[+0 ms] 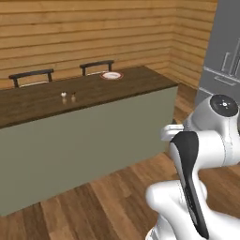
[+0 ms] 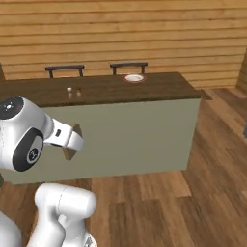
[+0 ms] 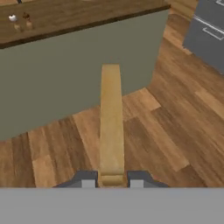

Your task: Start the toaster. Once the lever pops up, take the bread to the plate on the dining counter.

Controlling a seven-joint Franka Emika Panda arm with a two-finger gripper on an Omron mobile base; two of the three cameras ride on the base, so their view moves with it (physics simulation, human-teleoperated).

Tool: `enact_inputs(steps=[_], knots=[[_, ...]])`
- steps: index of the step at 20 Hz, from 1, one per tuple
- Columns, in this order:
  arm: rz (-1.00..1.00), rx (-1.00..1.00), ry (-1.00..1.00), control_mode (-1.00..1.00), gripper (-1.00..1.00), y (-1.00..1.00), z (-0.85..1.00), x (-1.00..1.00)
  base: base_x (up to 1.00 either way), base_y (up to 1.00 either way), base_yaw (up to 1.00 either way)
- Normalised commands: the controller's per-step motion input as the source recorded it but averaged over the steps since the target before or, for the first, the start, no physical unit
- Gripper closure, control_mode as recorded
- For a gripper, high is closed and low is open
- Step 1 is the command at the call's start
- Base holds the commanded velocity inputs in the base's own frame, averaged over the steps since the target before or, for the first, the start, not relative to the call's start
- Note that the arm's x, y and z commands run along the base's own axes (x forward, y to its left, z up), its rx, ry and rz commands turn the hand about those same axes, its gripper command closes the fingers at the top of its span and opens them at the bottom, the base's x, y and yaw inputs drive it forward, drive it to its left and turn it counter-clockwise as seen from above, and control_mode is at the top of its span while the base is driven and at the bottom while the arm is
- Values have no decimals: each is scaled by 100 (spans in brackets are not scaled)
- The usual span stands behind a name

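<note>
- We see our end effector (image 3: 112, 183) in the hand view, closed tight on the bread (image 3: 110, 122).
- The bread sits between the two dark fingertips (image 3: 88, 180), and we look at it edge-on, so it seems like a long tan strip going away from us.
- In the right base view we see the bread (image 2: 73, 144) as a small tan piece at the end of our white arm, held up in the air in front of the pale front of the bench.
- The dining bench (image 1: 56, 96) is long, with a dark brown wood top and a grey-green front.
- The plate (image 1: 111, 75) is white with a red rim, and it rests on the bench top, on the far side, near the right end.
- The bread is well apart from the plate and lower than the bench top.
- Two small shakers (image 1: 68, 97) stand close together on the bench top, well to the left of the plate.
- Two dark chairs (image 2: 64, 70) stand behind the bench, by the wooden wall.
- The floor (image 3: 175, 122) under the bread is brown wood planks.
- A grey fridge (image 1: 225, 56) stands to the right.
</note>
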Motion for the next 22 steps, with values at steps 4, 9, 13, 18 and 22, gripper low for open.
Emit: enact_inputs(steps=[4, 9, 13, 18, 22], knots=[[0, 0, 0, 100, 100, 0, 0, 0, 94, -80, 35], [0, 0, 0, 100, 100, 0, 0, 0, 92, -78, 26], [0, 0, 0, 100, 100, 0, 0, 0, 98, -59, 20], [0, 0, 0, 100, 100, 0, 0, 0, 100, -38, 18], [0, 0, 0, 100, 100, 0, 0, 0, 98, -16, 16]])
